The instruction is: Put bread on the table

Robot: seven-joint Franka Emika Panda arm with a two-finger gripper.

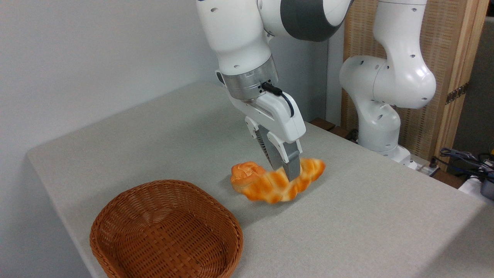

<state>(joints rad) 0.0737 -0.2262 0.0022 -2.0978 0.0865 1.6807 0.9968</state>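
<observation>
So we've got the gripper (287, 170) opening on the braided loaf (283, 185) around its middle, long axis running left-right, just above the table (366, 216) right beside the round bun (245, 172). Straight down looks like the drop.

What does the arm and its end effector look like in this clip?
A glossy white rounded-shell robot arm with dark grey joint bands and small round holes. A brushed silver metal wrist ring carries a short black cable looping to the boxy white end effector, which has two grey ribbed fingers.
</observation>
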